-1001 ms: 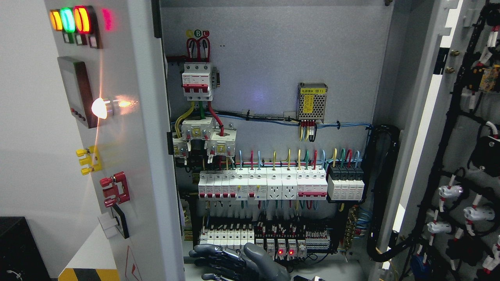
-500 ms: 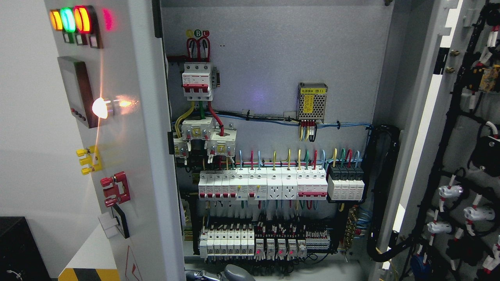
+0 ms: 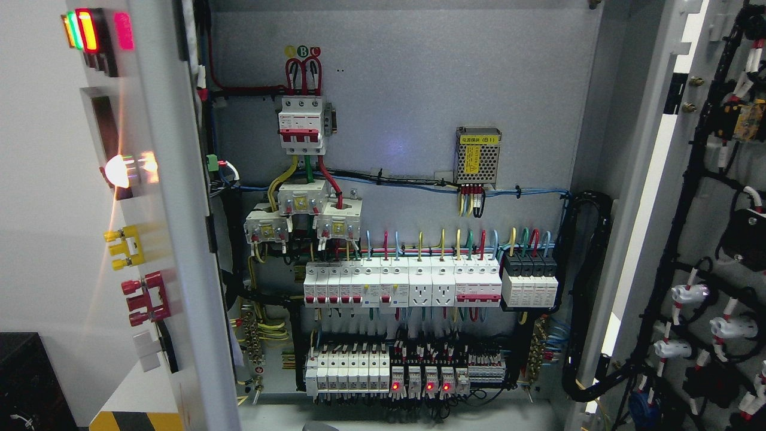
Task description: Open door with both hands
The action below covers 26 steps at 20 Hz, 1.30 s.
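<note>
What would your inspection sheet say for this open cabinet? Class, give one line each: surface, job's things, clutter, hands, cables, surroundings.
Surface: grey backplate of the cabinet, fully exposed.
Job's things: left door partly open, carrying lit indicator lamps; right door open too.
Clutter: nothing seen.
Hands: neither hand clearly in view.
Cables: coloured wires rise from the breaker row; a black cable bundle runs down the right side; a wiring harness lines the right door's inner face.
Surroundings: white wall on the left, black box at the lower left.

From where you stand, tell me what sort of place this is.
Likely an electrical or industrial control room: an open power cabinet with rows of circuit breakers, a small power supply, and indicator lamps on the left door.
</note>
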Tool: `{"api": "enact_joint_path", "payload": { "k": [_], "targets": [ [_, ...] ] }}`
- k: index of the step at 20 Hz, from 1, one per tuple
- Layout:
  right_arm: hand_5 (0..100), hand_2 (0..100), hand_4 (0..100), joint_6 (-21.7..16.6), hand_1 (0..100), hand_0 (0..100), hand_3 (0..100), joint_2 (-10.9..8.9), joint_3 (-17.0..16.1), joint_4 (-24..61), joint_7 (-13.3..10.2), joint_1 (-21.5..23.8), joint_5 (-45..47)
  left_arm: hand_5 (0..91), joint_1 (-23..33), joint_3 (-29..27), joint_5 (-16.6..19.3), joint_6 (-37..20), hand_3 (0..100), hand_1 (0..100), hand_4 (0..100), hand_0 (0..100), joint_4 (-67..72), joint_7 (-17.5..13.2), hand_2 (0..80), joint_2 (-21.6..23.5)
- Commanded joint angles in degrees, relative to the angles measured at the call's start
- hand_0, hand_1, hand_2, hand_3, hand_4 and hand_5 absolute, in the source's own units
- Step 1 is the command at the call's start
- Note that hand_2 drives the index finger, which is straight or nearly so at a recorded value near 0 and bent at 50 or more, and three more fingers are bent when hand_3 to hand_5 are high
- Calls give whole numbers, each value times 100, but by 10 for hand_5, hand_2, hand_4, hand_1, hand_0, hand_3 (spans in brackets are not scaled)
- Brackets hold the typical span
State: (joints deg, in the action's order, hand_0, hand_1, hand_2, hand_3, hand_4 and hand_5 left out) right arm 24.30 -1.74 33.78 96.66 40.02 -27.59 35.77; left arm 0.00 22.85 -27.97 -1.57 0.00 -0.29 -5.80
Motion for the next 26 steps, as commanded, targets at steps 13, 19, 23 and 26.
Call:
{"api": "enact_joint_path", "payload": {
  "k": [13, 19, 23, 26],
  "targets": [
    [0, 0, 0, 58, 0, 0, 0, 991, 305, -200, -56, -124, -88, 0, 97, 0, 2, -2, 0, 0, 0, 0, 26, 3, 0, 0],
    [0, 0, 0, 31, 0, 0, 0, 1000, 410, -200, -73, -124, -288, 0, 97, 0, 2, -2, 0, 0, 0, 0, 26, 3, 0, 0],
    [0, 0, 0, 14, 0, 0, 0, 992, 533, -173, -82, -115, -755, 0, 97, 0, 2, -2, 0, 0, 0, 0, 26, 3, 0, 0],
    [0, 0, 0, 14, 0, 0, 0, 1001, 656, -165, -82, -133, -773, 0, 97, 0, 2, -2, 0, 0, 0, 0, 26, 3, 0, 0]
  ]
}}
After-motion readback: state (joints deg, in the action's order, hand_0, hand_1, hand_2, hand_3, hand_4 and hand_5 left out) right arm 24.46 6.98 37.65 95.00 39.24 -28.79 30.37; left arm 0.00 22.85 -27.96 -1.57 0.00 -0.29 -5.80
